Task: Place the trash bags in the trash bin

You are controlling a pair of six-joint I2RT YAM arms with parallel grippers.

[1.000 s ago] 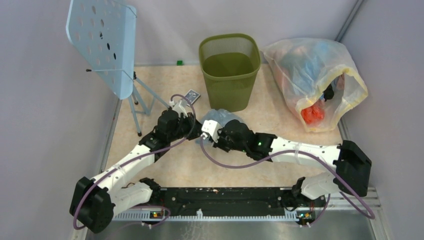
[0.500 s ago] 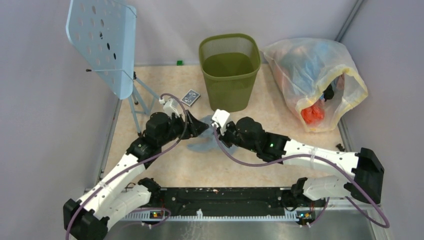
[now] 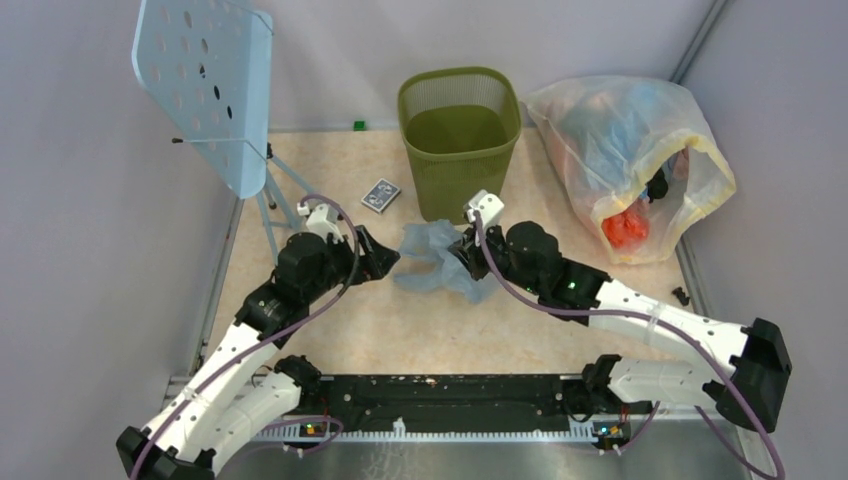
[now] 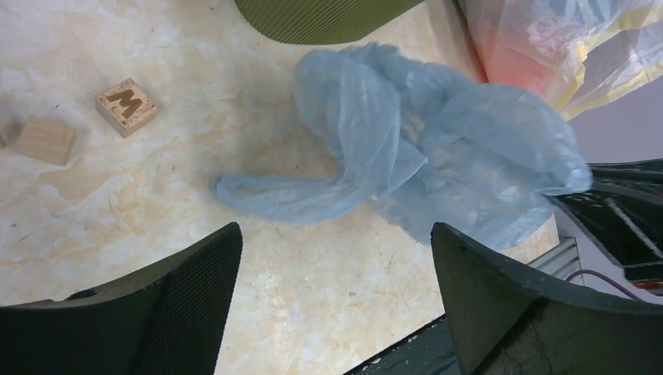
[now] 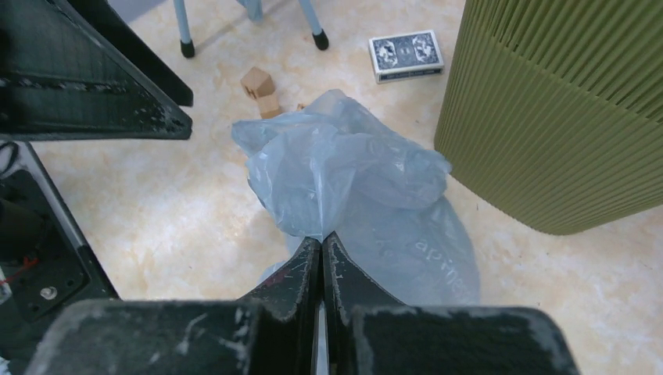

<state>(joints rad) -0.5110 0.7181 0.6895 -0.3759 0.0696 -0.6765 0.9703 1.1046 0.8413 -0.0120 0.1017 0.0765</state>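
The right fingers (image 5: 293,277) pinch the pale blue trash bag (image 5: 344,180), just short of the olive trash bin (image 5: 563,117); the left fingers (image 4: 188,281) gape wide. The bag hangs just ahead of them.

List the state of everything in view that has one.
trash bin: upright, no bag inside
trash bag: crumpled, held up by the right pincer, outside the trash bin
left pincer: open, holding nothing
right pincer: shut on a fold of the trash bag
clear sack: on its side, mouth open, stuffed
card deck: lying flat
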